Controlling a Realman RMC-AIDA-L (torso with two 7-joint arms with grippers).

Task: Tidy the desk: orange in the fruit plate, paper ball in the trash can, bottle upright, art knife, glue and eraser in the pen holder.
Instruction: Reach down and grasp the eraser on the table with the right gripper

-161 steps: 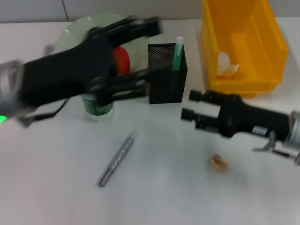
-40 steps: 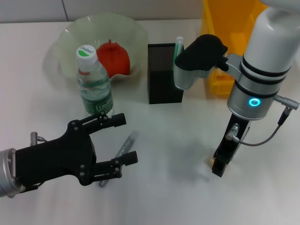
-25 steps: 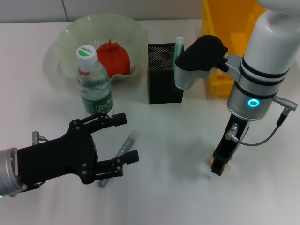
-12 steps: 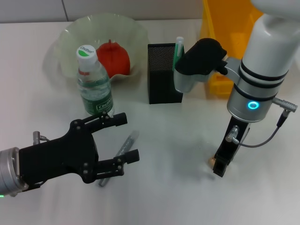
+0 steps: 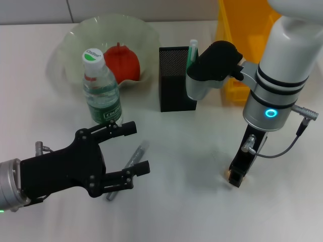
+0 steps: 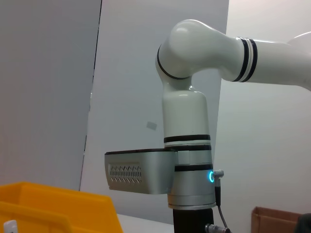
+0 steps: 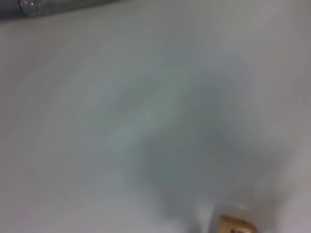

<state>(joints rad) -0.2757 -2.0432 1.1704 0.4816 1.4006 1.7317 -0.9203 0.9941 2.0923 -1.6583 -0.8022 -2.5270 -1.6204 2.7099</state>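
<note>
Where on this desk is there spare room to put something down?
Bare desk lies between the pen holder, the art knife and the right gripper over the eraser. It is crowded around the bottle and fruit plate.

tan eraser [image 7: 233, 224] on white desk [image 7: 121, 121].

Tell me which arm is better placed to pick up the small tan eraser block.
The right. The right gripper points straight down onto the tan eraser block on the white table; the left gripper hovers open far off, near the silver art knife.
</note>
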